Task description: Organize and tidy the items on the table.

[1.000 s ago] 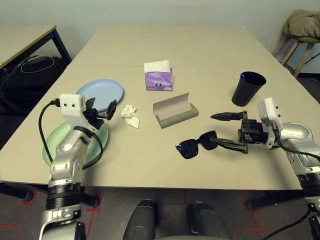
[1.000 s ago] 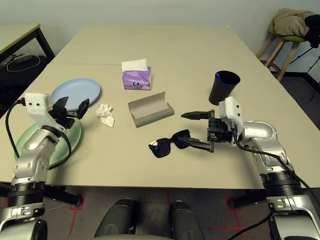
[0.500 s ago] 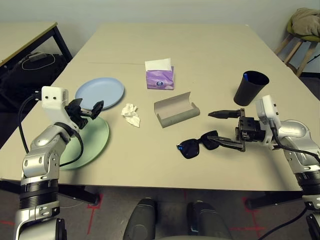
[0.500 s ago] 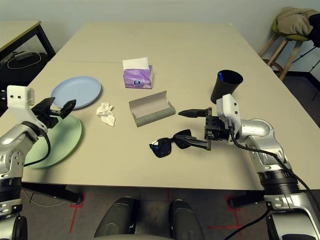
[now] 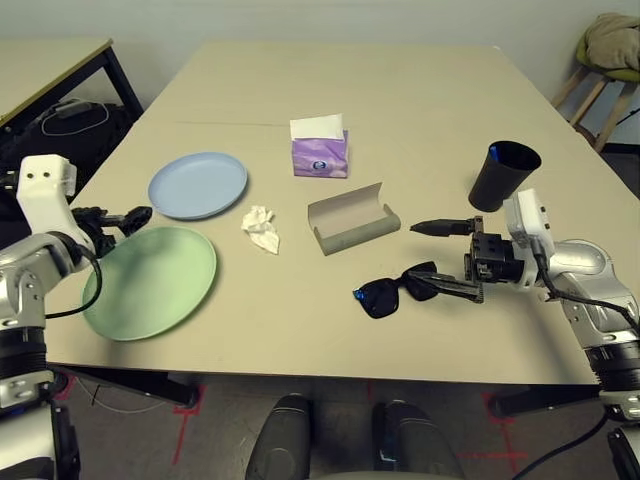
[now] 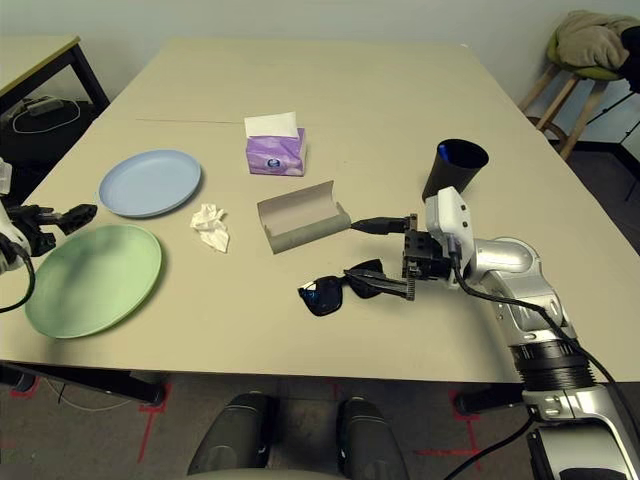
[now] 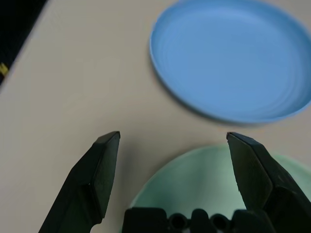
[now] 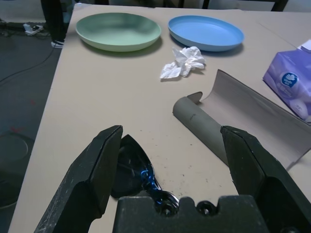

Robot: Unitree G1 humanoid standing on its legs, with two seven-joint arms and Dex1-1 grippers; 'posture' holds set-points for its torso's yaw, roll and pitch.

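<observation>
Head views, room: your beige table (image 5: 420,110) has wide bare top beyond the purple tissue box (image 5: 319,155); a tan desk (image 5: 50,65) stands off its far left corner and a stool with a bundle (image 5: 612,45) off the far right.
Head views, left edge: your left gripper (image 5: 118,220) hovers with fingers spread at the table's left edge, just beside the pale green plate (image 5: 150,282); the pale blue plate (image 5: 198,185) lies just beyond, the two rims nearly touching.
Head views, middle: the crumpled white tissue (image 5: 262,229) sits between the plates and the grey glasses case (image 5: 350,222), which lies open, lid tilted up.
Head views, right: your right gripper (image 6: 385,256) is spread wide and grasps nothing; its lower finger hovers above the black sunglasses (image 6: 340,288), lying unfolded near the front edge. The black cup (image 5: 502,176) stands upright behind it.
Left wrist view: you see both plates beyond parted fingers (image 7: 95,174), with bare table beside them.
Right wrist view: sunglasses lie partly hidden behind one finger (image 8: 92,170), the case beyond, then the tissue and both plates.
</observation>
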